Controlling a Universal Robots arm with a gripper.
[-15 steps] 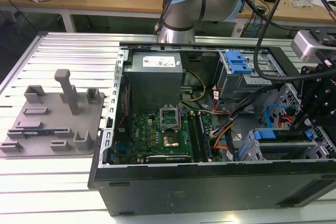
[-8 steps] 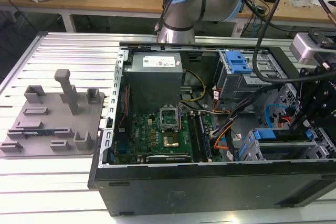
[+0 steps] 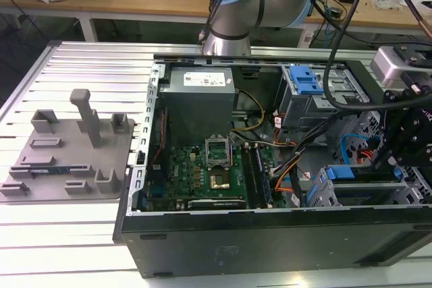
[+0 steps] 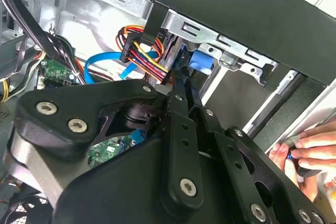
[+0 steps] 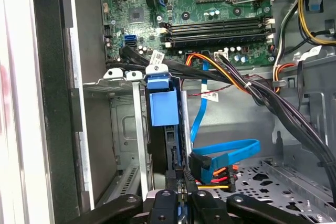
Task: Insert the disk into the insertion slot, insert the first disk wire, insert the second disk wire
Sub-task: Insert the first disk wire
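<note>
Black hand [image 5: 181, 179], pressed together on the near edge of the disk [image 5: 163, 111] (blue carrier frame showing as a sliver between the two sides), with the disk sitting deep in the grey perforated insertion slot [image 5: 123, 129]. Just beside, a blue flat cable [image 5: 231, 148] and a bundle of red, yellow and black wires [image 5: 218, 174], both ending close to the disk's end; cannot tell whether plugged in. Further out, green motherboard [image 5: 173, 3], person's fingers [image 4: 310, 145] at the case's outer edge, open computer case [image 3: 270, 241] on a ribbed metal table [image 3: 67, 247].
</note>
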